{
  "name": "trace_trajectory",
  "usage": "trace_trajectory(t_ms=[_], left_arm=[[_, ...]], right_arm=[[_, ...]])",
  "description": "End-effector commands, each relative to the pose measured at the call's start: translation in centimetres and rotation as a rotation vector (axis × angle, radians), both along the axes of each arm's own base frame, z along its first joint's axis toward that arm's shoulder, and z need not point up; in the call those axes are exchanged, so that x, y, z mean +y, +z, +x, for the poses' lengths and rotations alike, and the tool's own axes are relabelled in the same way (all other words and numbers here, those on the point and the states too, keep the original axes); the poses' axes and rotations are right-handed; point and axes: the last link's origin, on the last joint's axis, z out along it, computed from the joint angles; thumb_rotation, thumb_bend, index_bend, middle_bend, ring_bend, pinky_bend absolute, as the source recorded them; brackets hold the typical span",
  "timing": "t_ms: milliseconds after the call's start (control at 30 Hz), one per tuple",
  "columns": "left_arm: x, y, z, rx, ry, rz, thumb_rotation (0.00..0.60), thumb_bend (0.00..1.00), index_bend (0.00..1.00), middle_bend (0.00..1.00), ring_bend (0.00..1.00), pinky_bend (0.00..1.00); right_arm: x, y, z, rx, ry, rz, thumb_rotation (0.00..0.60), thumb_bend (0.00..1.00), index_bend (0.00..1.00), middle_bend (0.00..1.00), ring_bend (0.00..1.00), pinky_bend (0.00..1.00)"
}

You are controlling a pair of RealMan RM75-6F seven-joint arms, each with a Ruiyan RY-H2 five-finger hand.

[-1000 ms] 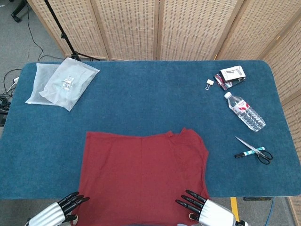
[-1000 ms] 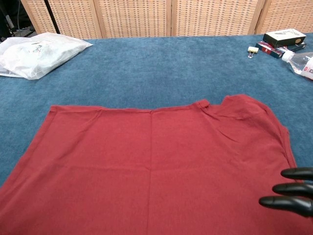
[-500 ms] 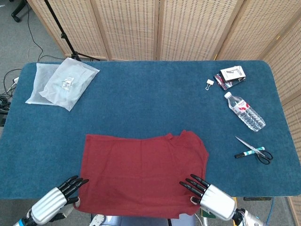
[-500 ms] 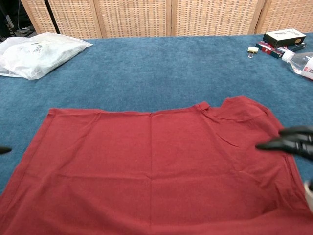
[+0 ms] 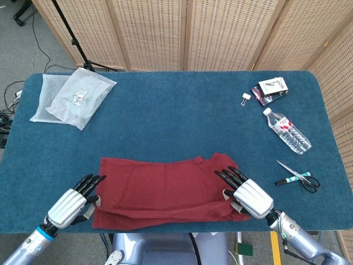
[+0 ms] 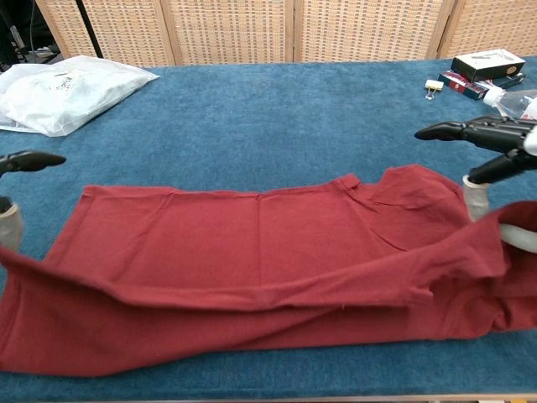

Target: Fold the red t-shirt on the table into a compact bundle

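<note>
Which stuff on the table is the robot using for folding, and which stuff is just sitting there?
For the job:
red t-shirt
left hand, holding the shirt's near edge
right hand, holding the shirt's near edge

Just lying about:
plastic bags
binder clip
small boxes
water bottle
scissors

On the blue counter (image 5: 165,121) lie one red t-shirt (image 5: 160,185), two plastic bags (image 5: 71,98), one water bottle (image 5: 287,131), one pair of scissors (image 5: 298,178), one binder clip (image 5: 245,98) and two small boxes (image 5: 271,89) stacked together. Two hands show: the left hand (image 5: 70,204) and the right hand (image 5: 248,194).
</note>
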Motion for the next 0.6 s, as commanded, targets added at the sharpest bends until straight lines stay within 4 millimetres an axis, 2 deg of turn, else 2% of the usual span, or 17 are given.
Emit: trace_trajectory(t_ms=[33,167,600], left_arm=[[1.8,-0.4,0.7,0.003,0.013,0.026,0.6,0.56,0.8,0.0,0.0,0.0],[3.9,-0.9,1.2,0.015,0.043,0.047,0.6,0.56,0.8,0.0,0.0,0.0],[7.8,-2.3,1.6,0.08,0.134,0.064,0.6,0.56,0.8,0.0,0.0,0.0]], right_arm=[[-2.0,-0.6,0.5,0.018,-0.031,-0.009,0.6,0.65,0.67,0.0,0.0,0.0],[-4.0,-1.5,0.5,0.049,-0.07,-0.018,0.6,0.65,0.67,0.0,0.0,0.0],[-8.2,-3.6,1.2,0.106,-0.157,-0.032,0.6,0.64,0.67,0.0,0.0,0.0]])
